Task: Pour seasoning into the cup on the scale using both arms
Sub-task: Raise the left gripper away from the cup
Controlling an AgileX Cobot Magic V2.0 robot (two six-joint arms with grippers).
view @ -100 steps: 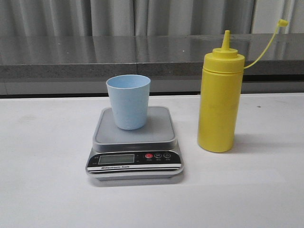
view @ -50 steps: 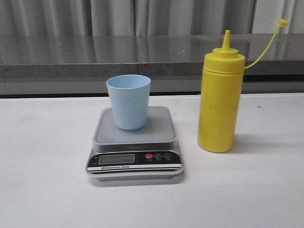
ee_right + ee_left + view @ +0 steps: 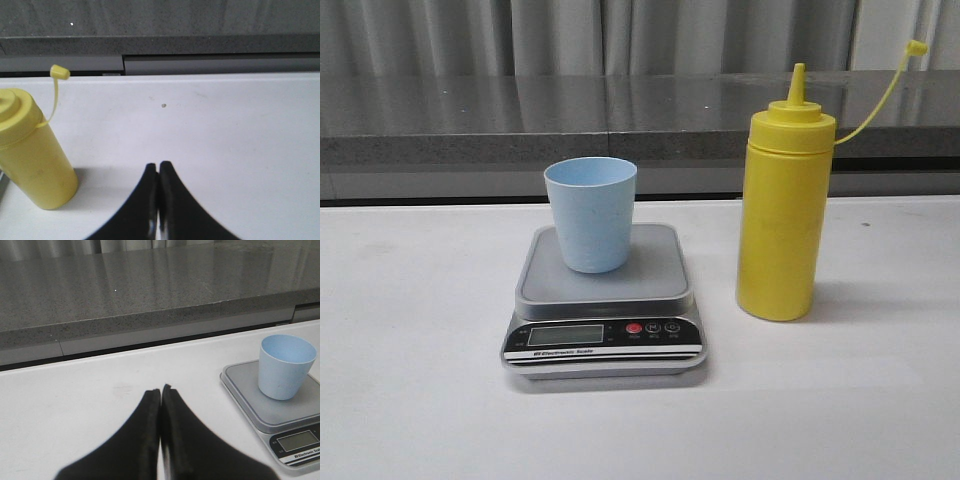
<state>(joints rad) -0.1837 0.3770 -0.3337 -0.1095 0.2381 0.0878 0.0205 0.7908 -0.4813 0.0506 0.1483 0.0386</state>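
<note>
I see the yellow seasoning bottle (image 3: 782, 210) standing straight up on the white table (image 3: 420, 400), just beside the scale (image 3: 604, 310), on its right side. Its little cap (image 3: 917, 46) hangs off on a thin string, so the tip is bare. The blue cup (image 3: 591, 213) sits on the scale, toward the back of the grey plate, and looks empty.

I think the bottle could tip over, because it is tall and thin, and a bump from a finger would knock it. A hard squeeze could spill sauce past the small cup. A nudge could also push the cup off the plate.

My left gripper (image 3: 160, 395) is high over the table, well to the left of the scale, with its fingers pressed together and nothing in them. My right gripper (image 3: 158, 167) is to the right of the bottle, fingers also together and empty.
</note>
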